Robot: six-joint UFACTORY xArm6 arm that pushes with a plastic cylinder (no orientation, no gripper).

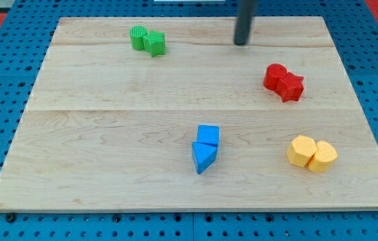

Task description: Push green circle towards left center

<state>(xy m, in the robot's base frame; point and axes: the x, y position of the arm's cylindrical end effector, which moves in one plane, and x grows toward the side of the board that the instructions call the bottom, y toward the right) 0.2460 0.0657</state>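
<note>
The green circle [137,37] sits near the view's top left on the wooden board [108,134], touching a second green block [155,43] on its right side. My tip [243,43] stands on the board near the view's top, well to the right of both green blocks and touching no block.
Two red blocks touch at the right: a round one [275,75] and a star-like one [292,87]. A blue square [209,134] and a blue triangle [203,157] touch at the lower centre. Two yellow blocks [302,150] [323,156] touch at the lower right.
</note>
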